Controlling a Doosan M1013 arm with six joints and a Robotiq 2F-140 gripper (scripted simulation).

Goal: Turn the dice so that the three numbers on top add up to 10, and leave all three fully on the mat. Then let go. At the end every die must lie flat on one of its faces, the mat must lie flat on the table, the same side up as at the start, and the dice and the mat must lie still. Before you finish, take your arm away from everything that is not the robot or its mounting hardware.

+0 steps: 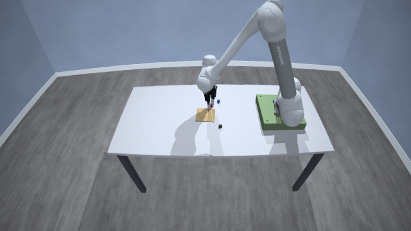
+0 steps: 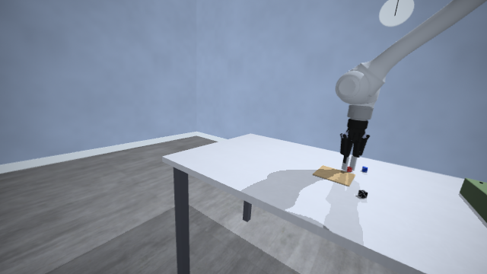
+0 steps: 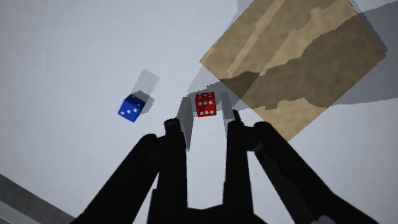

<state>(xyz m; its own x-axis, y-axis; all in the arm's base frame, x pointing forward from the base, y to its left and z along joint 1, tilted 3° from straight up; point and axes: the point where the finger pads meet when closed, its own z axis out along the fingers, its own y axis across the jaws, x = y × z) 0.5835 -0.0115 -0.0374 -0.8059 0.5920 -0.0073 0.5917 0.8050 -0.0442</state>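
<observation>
The red die [image 1: 211,105] [image 2: 349,169] [image 3: 205,104], dotted with white pips, sits on the white desk [image 1: 154,112] [image 2: 236,160] [image 3: 75,50] just off the tan mat's [image 1: 202,117] [image 2: 331,176] [image 3: 300,65] edge. I see the jaws standing narrowly apart around it, gripping nothing, a slim gap on either side. The blue die [image 1: 218,101] [image 2: 364,169] [image 3: 131,108] and black die [image 1: 220,126] [image 2: 362,194] are off the mat too, well inside the desk's edges, with open room between them.

The tan square flat mat [image 1: 205,115] [image 2: 333,176] [image 3: 295,65] lies on the white rectangular tabletop [image 1: 154,119] [image 2: 243,164] [image 3: 60,65]; the red, blue and black cubic dice [image 1: 220,126] [image 2: 362,194] lie off it, round one side.
</observation>
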